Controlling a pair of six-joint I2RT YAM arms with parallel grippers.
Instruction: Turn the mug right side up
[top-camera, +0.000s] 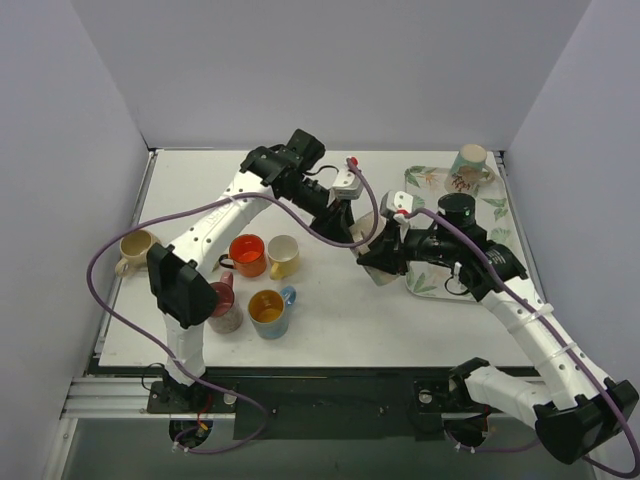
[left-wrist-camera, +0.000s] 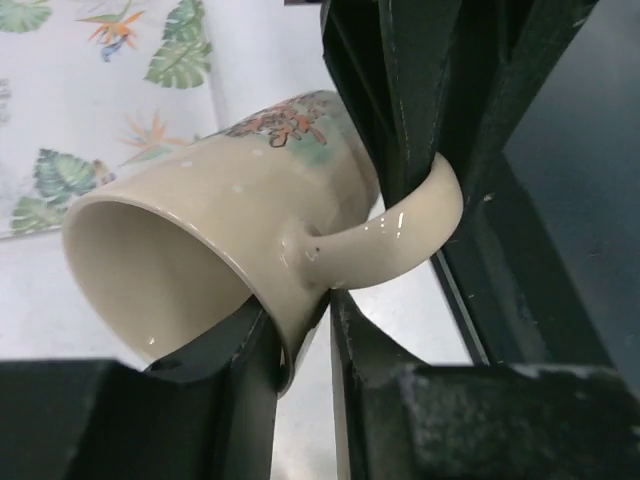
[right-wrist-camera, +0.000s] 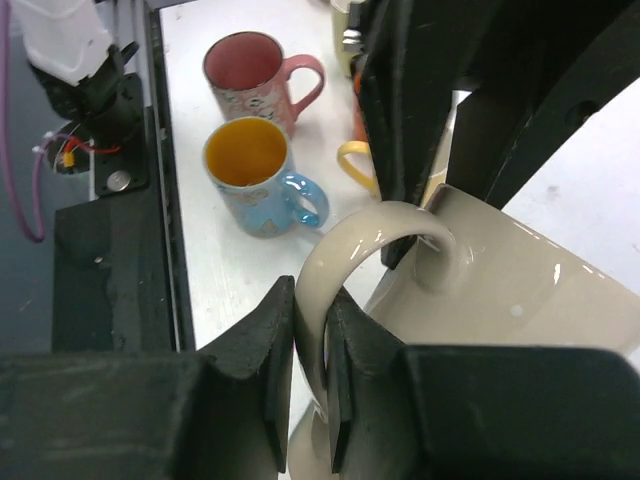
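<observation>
The cream mug (top-camera: 370, 232) with a leaf print hangs tilted on its side between both grippers, above the table at the tray's left edge. In the left wrist view its mouth (left-wrist-camera: 150, 250) faces left and its handle (left-wrist-camera: 400, 240) points right. My left gripper (left-wrist-camera: 300, 335) is closing on the mug's wall by the handle's base, one finger inside the rim. My right gripper (right-wrist-camera: 312, 375) is shut on the handle's loop (right-wrist-camera: 345, 250). In the top view the left gripper (top-camera: 352, 228) and the right gripper (top-camera: 386, 258) meet at the mug.
A leaf-print tray (top-camera: 500, 215) lies at the right, with an upright mug (top-camera: 468, 165) at its far end. Upright mugs stand left of centre: orange (top-camera: 247, 255), cream (top-camera: 283, 255), blue (top-camera: 268, 312), pink (top-camera: 225, 305) and beige (top-camera: 135, 248).
</observation>
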